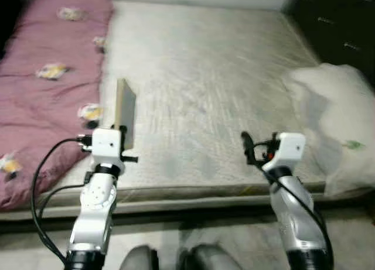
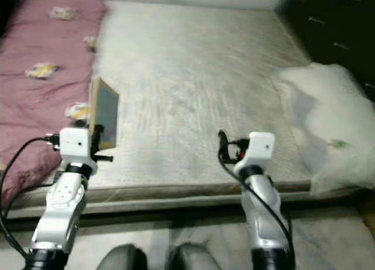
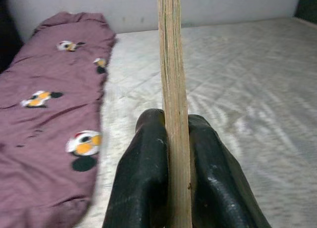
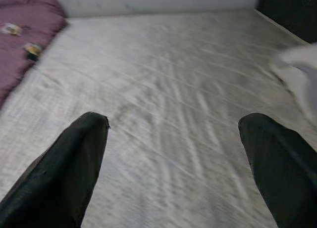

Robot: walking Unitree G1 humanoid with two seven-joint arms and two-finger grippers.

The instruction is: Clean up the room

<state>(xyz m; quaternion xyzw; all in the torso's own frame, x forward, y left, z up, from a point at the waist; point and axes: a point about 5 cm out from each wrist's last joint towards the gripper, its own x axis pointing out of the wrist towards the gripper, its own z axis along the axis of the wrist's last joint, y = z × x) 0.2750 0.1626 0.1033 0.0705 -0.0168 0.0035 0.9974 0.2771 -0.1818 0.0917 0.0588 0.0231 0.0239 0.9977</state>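
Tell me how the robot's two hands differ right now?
The left gripper has its fingers shut on a thin, flat wooden board, held upright on edge; the right gripper is open, fingers spread wide, holding nothing. The left gripper is near the maroon quilt; the right gripper is nearer the white bundle. Both reach over the bare mattress.

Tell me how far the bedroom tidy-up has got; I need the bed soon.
Done: most of the bare mattress looks cleared. In hand: the left gripper is shut on a thin wooden board, held upright above the mattress. The right gripper is open. Left: the purple quilt and a white bundle lie on the bed.
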